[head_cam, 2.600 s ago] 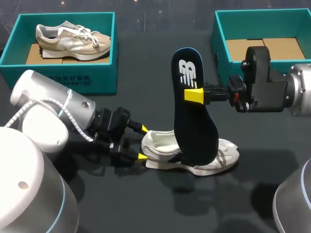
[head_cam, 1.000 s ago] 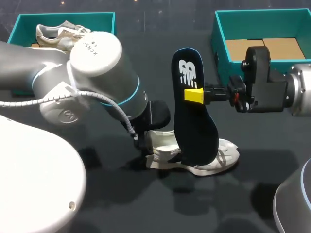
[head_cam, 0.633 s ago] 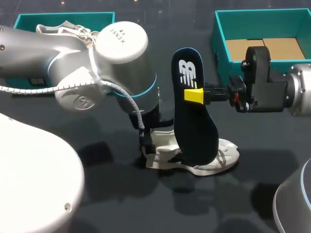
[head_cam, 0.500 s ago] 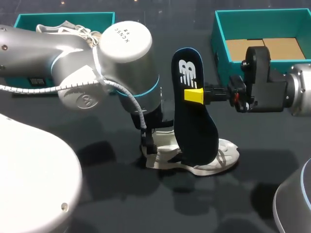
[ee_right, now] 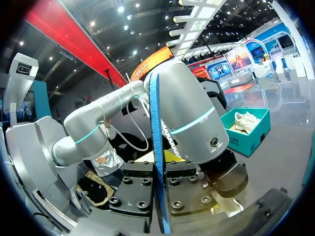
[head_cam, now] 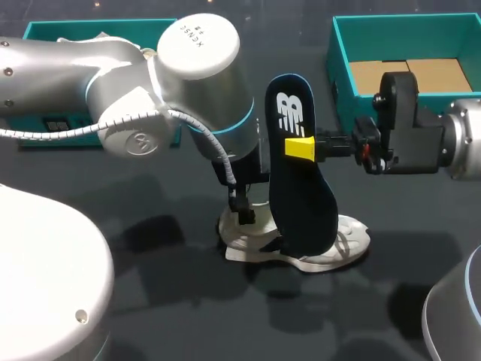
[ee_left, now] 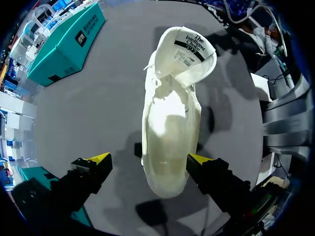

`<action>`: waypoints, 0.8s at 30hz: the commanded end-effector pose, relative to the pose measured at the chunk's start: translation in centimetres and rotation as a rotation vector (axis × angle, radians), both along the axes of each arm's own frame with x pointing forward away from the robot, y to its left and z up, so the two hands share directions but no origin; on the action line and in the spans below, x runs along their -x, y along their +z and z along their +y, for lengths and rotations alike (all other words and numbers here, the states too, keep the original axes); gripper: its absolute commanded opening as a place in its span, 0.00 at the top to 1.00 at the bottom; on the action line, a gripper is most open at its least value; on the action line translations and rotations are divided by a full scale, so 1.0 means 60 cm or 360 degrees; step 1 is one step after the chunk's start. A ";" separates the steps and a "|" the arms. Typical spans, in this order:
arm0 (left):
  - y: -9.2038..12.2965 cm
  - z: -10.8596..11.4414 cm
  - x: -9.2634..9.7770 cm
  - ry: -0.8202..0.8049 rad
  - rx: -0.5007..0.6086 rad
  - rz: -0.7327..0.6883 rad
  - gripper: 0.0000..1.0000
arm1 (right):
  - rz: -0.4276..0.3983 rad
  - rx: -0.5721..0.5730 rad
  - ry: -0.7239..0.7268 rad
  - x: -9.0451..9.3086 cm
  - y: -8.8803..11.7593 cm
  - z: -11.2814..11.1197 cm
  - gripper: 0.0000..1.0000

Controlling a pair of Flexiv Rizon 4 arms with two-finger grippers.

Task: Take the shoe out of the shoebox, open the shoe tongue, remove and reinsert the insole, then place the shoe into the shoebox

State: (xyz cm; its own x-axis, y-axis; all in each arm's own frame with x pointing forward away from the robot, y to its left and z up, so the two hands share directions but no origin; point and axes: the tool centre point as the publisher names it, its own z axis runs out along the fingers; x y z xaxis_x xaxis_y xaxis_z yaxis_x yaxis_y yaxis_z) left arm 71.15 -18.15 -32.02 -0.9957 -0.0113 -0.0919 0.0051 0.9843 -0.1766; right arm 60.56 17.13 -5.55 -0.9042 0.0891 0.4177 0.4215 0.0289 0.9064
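A white shoe [head_cam: 308, 247] lies on the dark table, toe to the right. A dark navy insole [head_cam: 301, 180] stands upright with its lower end in the air above the shoe, and my right gripper [head_cam: 301, 148] is shut on its upper part. In the right wrist view the insole [ee_right: 156, 147] shows edge-on between the fingers of the right gripper [ee_right: 159, 169]. My left arm [head_cam: 203, 83] reaches over the shoe's heel and its black fingers show in the head view. In the left wrist view the left gripper [ee_left: 147, 158] is open, its yellow tips either side of the shoe [ee_left: 170, 128] at the heel end.
A teal shoebox [head_cam: 45, 34] at the back left is mostly hidden by my left arm. A second teal shoebox [head_cam: 342, 64] with a cardboard floor stands at the back right behind my right arm. In the right wrist view, a teal box [ee_right: 246, 129] holds a beige shoe.
My left arm has swung from the left of the shoe up and over its heel, now pointing down at it. The right arm and the insole have kept still.
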 end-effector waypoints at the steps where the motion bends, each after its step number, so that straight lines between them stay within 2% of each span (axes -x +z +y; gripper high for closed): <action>1: -0.008 -0.026 -0.011 -0.0007 -0.0014 0.0002 0.00 | 0.0000 -0.0001 -0.0006 0.002 -0.002 0.003 1.00; 5: -0.025 -0.049 -0.020 -0.0004 -0.0018 0.0013 0.07 | 0.0000 -0.0001 -0.0006 0.002 -0.002 0.003 1.00; 11: -0.059 -0.074 -0.030 0.0002 -0.0016 0.0049 0.09 | 0.0000 -0.0001 -0.0006 0.002 -0.002 0.003 1.00; 24: -0.106 -0.091 -0.027 -0.0023 -0.0052 0.0108 0.29 | 0.0000 -0.0001 -0.0006 0.002 -0.002 0.003 1.00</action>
